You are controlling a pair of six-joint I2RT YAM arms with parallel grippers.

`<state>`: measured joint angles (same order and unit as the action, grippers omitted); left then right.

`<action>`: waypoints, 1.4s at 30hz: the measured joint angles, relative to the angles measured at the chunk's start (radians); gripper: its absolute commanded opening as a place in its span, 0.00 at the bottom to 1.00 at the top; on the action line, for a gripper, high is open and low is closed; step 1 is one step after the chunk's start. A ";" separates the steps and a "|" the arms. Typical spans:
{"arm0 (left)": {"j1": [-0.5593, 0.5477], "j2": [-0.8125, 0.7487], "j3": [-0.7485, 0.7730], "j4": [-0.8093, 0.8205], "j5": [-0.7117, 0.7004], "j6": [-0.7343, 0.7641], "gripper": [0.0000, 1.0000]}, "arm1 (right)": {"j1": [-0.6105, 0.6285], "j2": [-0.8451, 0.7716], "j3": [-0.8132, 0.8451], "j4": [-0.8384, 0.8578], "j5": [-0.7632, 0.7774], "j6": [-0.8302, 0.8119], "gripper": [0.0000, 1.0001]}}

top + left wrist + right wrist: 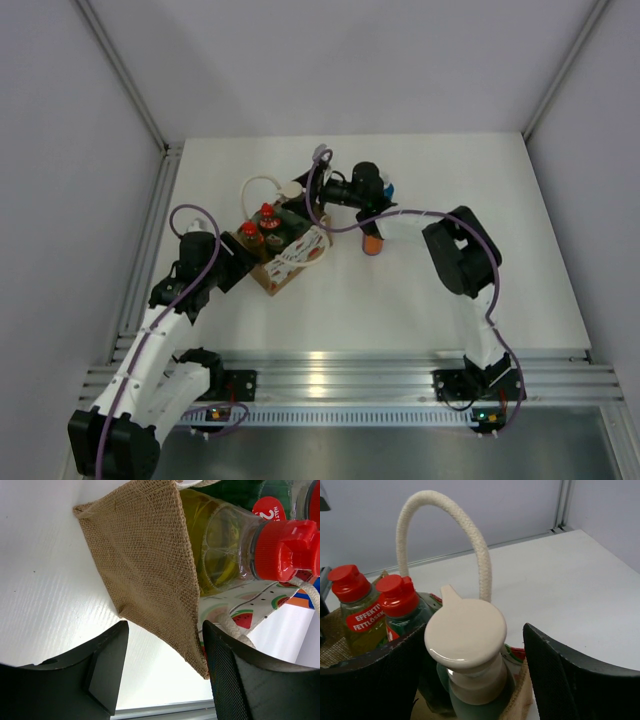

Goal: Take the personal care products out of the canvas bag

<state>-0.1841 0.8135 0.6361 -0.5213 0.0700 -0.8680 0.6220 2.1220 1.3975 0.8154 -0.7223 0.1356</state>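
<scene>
Burlap of the canvas bag (pixel 145 565) sits between my left gripper's (pixel 165 630) parted jaws, seemingly unpinched. My right gripper's (pixel 472 632) open jaws straddle the grey-green pump bottle (pixel 465 622) mid-frame. Lifting could snag the rope handle (pixel 470 535), toppling the bag.

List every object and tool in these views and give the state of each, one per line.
canvas bag, upright, three bottles inside.
yellow-green bottle, in bag, capped.
dark green bottle, in bag, capped.
pump bottle, in bag, not gripped.
orange bottle, out, standing on table.
blue bottle, out, mostly hidden.
left tool, open, astride bag's corner.
right tool, open, straddling pump bottle.
</scene>
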 measured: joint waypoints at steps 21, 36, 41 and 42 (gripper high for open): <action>0.000 0.001 0.000 -0.003 -0.007 0.005 0.66 | 0.024 0.032 0.040 0.033 -0.027 -0.002 0.23; 0.000 0.001 0.000 -0.003 -0.008 0.006 0.66 | 0.024 -0.003 -0.010 0.051 -0.007 0.000 0.00; 0.000 0.001 0.000 -0.003 -0.008 0.006 0.66 | 0.024 -0.031 -0.037 0.035 0.007 0.006 0.00; 0.000 0.001 0.000 -0.003 -0.008 0.006 0.66 | 0.024 -0.034 -0.037 0.029 0.008 0.008 0.00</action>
<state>-0.1841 0.8143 0.6361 -0.5243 0.0624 -0.8623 0.6460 2.0876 1.3605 0.8444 -0.7139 0.1432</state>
